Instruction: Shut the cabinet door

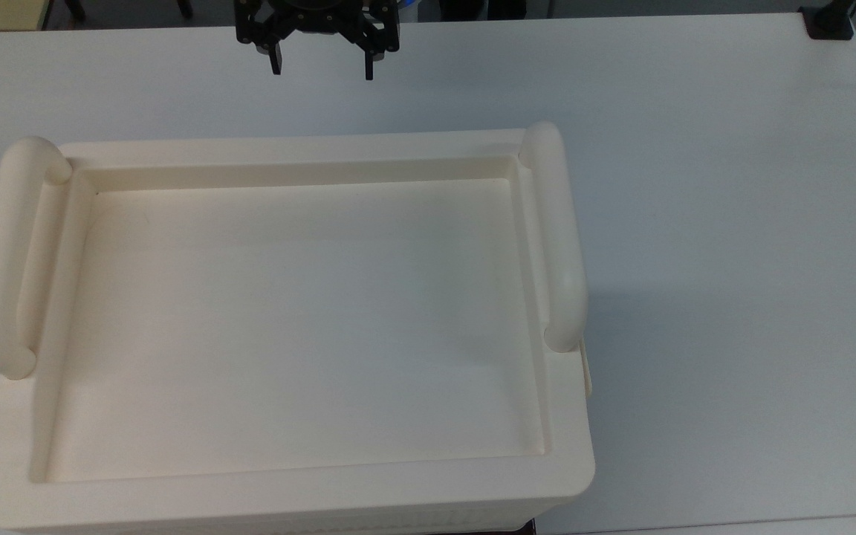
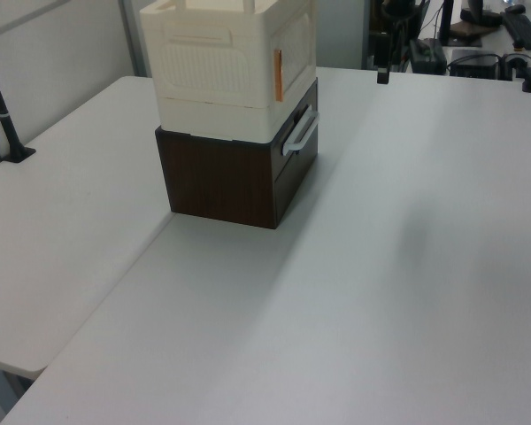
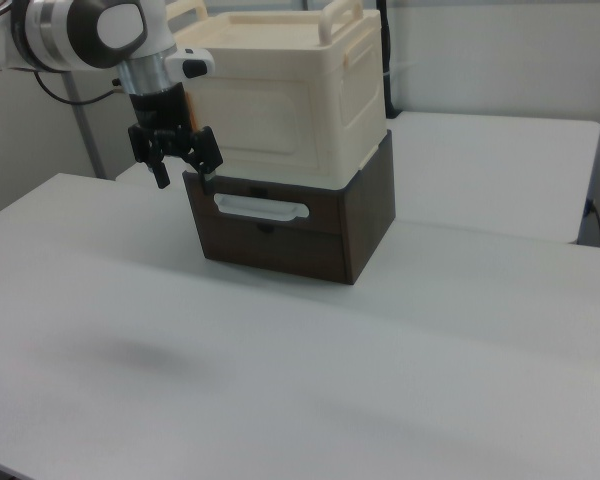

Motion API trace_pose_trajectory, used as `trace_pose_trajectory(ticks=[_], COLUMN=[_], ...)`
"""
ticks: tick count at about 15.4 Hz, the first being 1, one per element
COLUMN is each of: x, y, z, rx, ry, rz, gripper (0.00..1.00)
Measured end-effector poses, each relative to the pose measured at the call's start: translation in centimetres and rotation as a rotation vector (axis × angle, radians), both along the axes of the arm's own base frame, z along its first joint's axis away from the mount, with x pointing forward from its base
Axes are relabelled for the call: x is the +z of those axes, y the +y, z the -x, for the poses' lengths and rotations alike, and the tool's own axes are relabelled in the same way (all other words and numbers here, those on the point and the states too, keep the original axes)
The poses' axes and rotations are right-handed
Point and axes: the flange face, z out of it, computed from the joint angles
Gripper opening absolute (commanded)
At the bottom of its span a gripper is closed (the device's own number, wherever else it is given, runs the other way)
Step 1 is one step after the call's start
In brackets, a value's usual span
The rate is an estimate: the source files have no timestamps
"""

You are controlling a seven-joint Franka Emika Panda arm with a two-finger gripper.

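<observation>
Where the arm reaches in at the left of the right view, the gripper (image 3: 183, 172) hangs in the air with its two fingers spread wide apart and nothing between them, just in front of the lower left corner of the cabinet (image 3: 280, 95). To the gripper's right in that view, the cream cabinet sits on top of a dark brown drawer box (image 3: 300, 225), which has a pale handle (image 3: 260, 207) on its front, and both stand on the white table (image 3: 380, 360).

In the top view, the cabinet (image 1: 287, 490) takes up the left and middle, its recessed tray top flanked by two rounded handles, while the gripper (image 1: 320, 63) sits beyond the cabinet's far edge near the top of the frame, apart from it and not touching.

The cabinet door (image 1: 586, 368) is out of sight in the top view, on the cabinet's far side, toward the gripper. In the left view it faces right, with an orange edge (image 2: 278, 74), and the gripper (image 2: 382, 75) hangs to its right, well apart.
</observation>
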Motion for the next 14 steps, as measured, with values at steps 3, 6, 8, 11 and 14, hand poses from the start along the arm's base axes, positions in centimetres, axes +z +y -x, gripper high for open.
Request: trace_pose_trajectory(ticks=[3, 6, 8, 11, 14], x=[0.01, 0.01, 0.01, 0.01, -0.01], y=[0.07, -0.01, -0.08, -0.29, -0.59], z=[0.01, 0.01, 0.01, 0.0, -0.01], rx=[0.0, -0.002, -0.003, -0.008, -0.011], ry=[0.0, 0.0, 0.0, 0.0, 0.0], rz=[0.003, 0.004, 0.004, 0.004, 0.0], gripper=[1.0, 1.0, 1.0, 1.0, 1.0])
